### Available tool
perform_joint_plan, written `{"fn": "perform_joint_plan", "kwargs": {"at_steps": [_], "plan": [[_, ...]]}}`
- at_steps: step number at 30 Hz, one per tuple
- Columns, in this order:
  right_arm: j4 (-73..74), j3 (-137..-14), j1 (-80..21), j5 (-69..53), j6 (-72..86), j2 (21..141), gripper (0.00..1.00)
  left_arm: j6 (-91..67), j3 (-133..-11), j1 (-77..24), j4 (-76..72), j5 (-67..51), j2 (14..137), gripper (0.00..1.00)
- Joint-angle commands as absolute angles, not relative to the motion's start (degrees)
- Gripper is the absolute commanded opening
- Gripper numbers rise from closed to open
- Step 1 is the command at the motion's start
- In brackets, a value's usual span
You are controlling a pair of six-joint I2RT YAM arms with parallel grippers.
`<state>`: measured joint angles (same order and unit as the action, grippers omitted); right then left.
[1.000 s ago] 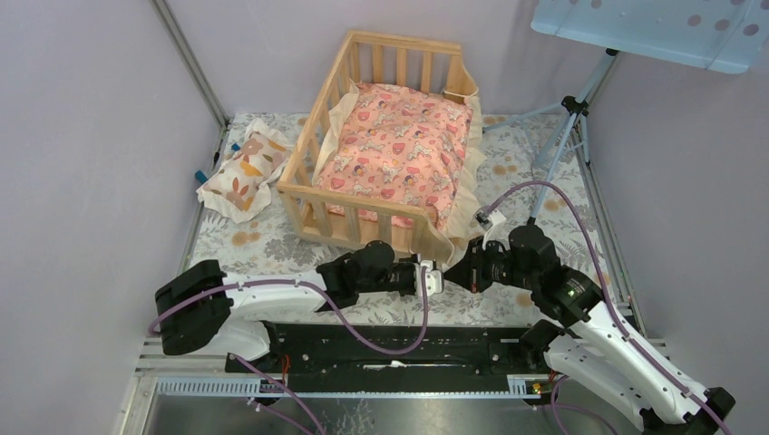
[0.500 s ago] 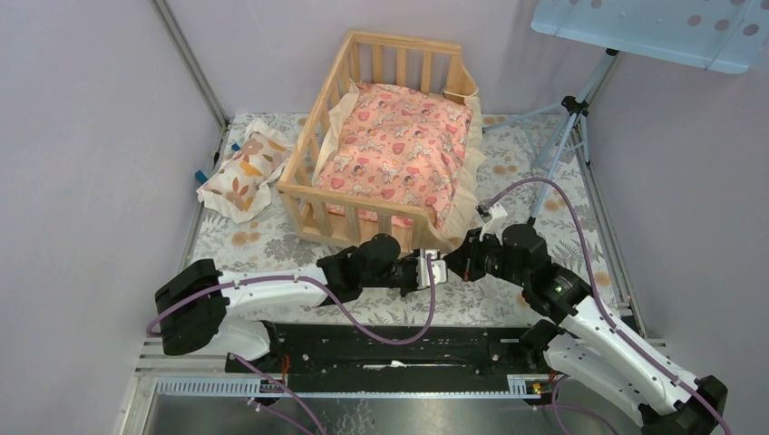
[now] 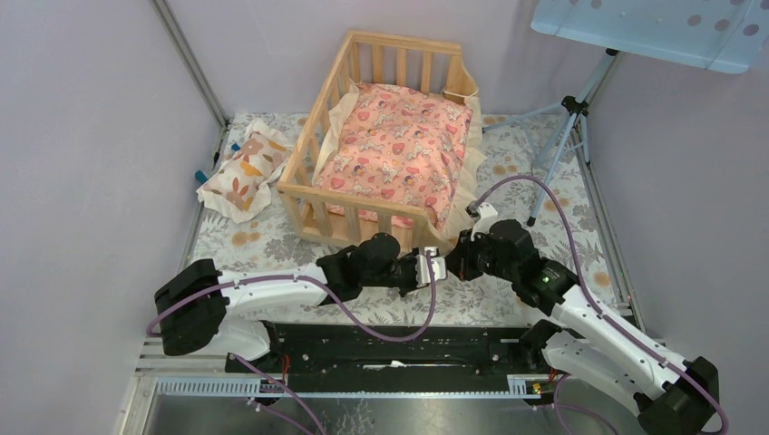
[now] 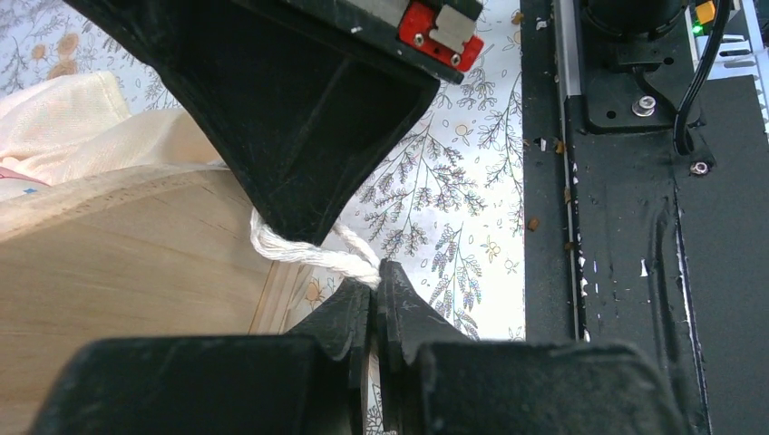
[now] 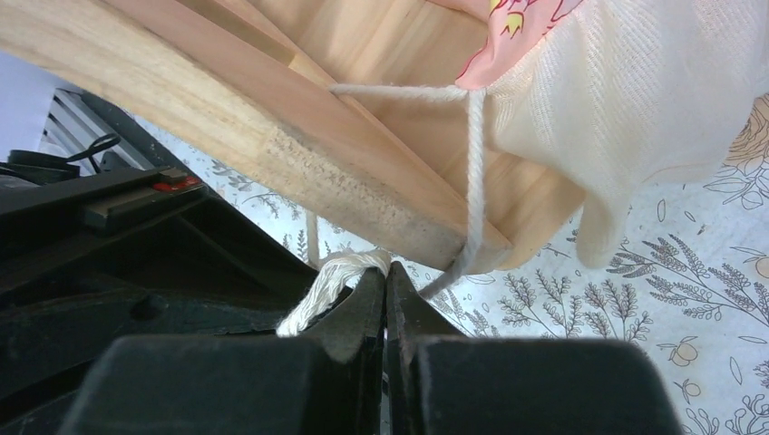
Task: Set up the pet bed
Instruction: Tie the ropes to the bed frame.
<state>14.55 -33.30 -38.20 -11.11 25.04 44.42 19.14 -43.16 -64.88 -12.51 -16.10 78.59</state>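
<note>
The pet bed (image 3: 349, 204) is a light wooden frame with slatted rails, standing mid-table with a pink cushion (image 3: 394, 145) in it. Both grippers meet at its near right corner. My left gripper (image 4: 376, 272) is shut on a white string (image 4: 299, 252) beside the wooden corner (image 4: 118, 245). My right gripper (image 5: 385, 272) is shut on the frayed end of the white string (image 5: 331, 281), which loops round the wooden rail (image 5: 227, 109) under the cushion's cream ruffle (image 5: 617, 118). In the top view the left gripper (image 3: 438, 265) and right gripper (image 3: 453, 263) nearly touch.
A small cream pillow (image 3: 240, 172) with orange leaf prints lies left of the bed. A tripod (image 3: 567, 118) stands at the back right under a light blue panel (image 3: 653, 27). A floral cloth (image 3: 544, 181) covers the table. A black rail (image 3: 399, 349) runs along the near edge.
The right gripper has moved down toward the bed's near right corner. The left gripper has shifted slightly toward the bed. Both stay shut on the string.
</note>
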Motion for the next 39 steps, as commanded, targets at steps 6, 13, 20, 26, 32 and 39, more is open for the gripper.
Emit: {"fn": "perform_joint_plan", "kwargs": {"at_steps": [6, 13, 20, 26, 32, 39], "plan": [[17.15, -38.64, -38.11, -10.56, 20.89, 47.3, 0.17, 14.1, -44.31, -63.79, -14.97, -18.63, 76.99, 0.0], [18.93, -39.3, -38.09, -14.06, 20.06, 41.35, 0.38, 11.17, -43.16, -62.0, -17.08, -21.0, 76.79, 0.0], [21.71, -39.98, -38.03, -14.47, 20.09, 38.04, 0.5, 10.47, -42.9, -61.54, -17.47, -22.14, 77.27, 0.0], [20.77, -39.51, -38.05, -12.75, 20.27, 37.93, 0.43, 9.7, -42.36, -61.26, -18.39, -23.02, 77.14, 0.0], [15.99, -38.75, -38.08, -14.49, 22.17, 40.34, 0.38, 8.94, -41.85, -61.1, -19.35, -23.54, 77.06, 0.0], [10.69, -38.23, -38.07, -14.85, 24.14, 43.36, 0.35, 8.84, -41.91, -61.0, -19.17, -24.06, 77.25, 0.0]]}}
